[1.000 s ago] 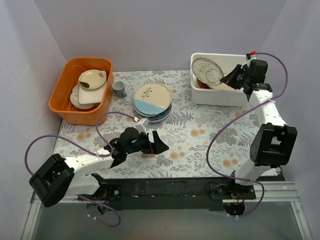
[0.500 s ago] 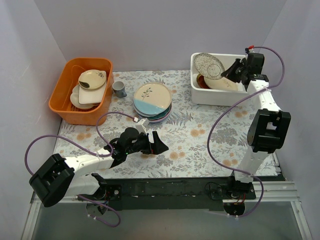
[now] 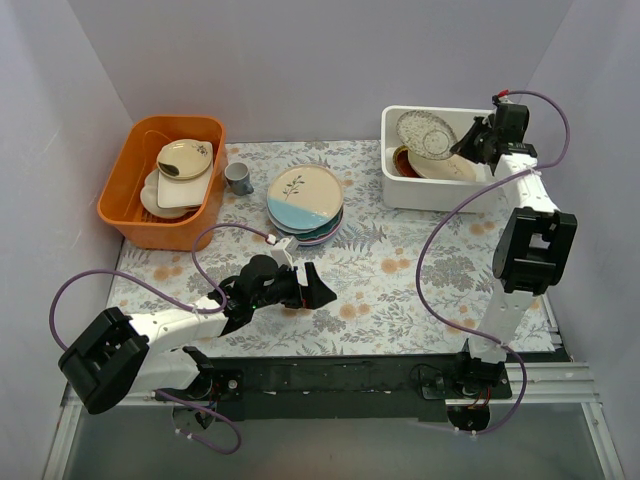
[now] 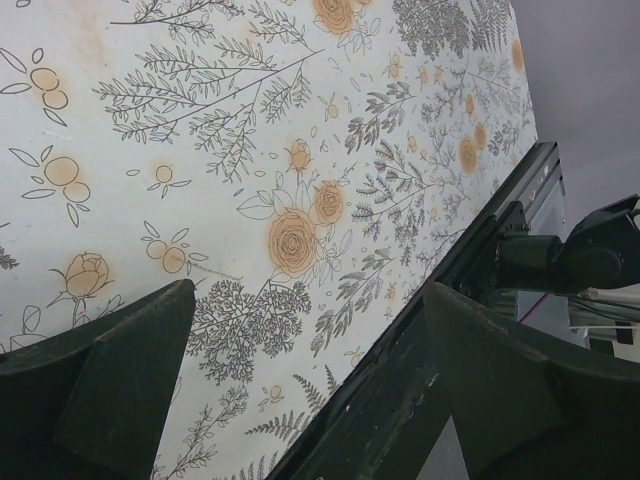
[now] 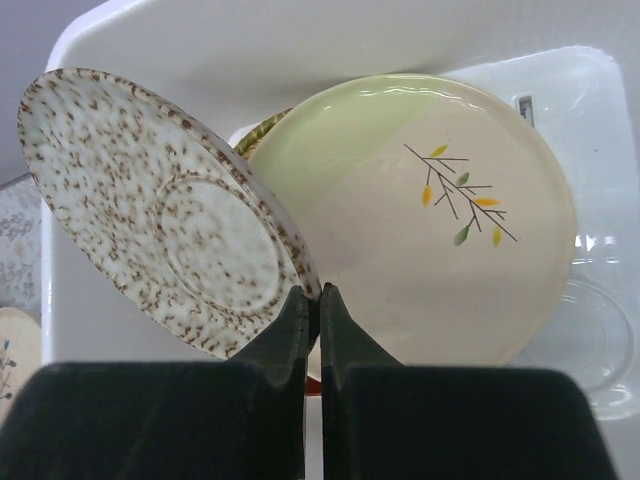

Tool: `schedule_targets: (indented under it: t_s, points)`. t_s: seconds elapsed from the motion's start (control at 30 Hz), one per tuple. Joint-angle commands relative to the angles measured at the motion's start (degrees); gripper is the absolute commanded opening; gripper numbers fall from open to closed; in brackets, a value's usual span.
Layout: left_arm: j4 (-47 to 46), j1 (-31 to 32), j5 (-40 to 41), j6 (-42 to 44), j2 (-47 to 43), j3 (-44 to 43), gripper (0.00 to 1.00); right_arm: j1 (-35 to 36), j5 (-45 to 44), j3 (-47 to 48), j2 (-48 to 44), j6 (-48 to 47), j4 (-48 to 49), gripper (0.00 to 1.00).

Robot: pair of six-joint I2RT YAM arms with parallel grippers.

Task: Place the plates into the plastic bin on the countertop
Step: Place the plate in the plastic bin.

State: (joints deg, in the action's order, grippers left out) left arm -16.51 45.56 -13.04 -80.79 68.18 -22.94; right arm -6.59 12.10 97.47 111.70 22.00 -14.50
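My right gripper (image 3: 470, 143) is shut on the rim of a cream plate with brown speckles (image 5: 160, 215), held tilted on edge over the white plastic bin (image 3: 400, 187). The speckled plate also shows in the top view (image 3: 424, 133). In the bin lies a pale cream-green plate with a leaf sprig (image 5: 440, 220), with a yellow rim and something red beneath it. A stack of plates, its top one cream-and-blue with a sprig (image 3: 305, 196), sits on the floral countertop (image 3: 400, 265). My left gripper (image 3: 312, 286) is open and empty, low over the countertop (image 4: 260, 150) in front of that stack.
An orange tub (image 3: 125, 190) with beige dishes stands at the back left, a small grey cup (image 3: 238, 178) beside it. Walls close in at the back and both sides. The table's dark front rail (image 4: 430, 330) lies nearer the front than my left gripper.
My right gripper has carried the speckled plate further back and right over the bin, tilting it lower. The left arm has not moved.
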Motion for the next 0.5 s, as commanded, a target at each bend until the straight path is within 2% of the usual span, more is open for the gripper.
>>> schedule_targets:
  t_s: [0.0,0.47]
  points:
    - [0.5,0.3,0.7,0.8,-0.9,0.1,0.98,-0.5,-0.6,5.1,0.7,-1.9,2.5,0.01]
    - [0.7,0.3,0.9,0.8,-0.7,0.3,0.98,-0.5,1.9,7.5,6.9,-4.7,2.0,0.01]
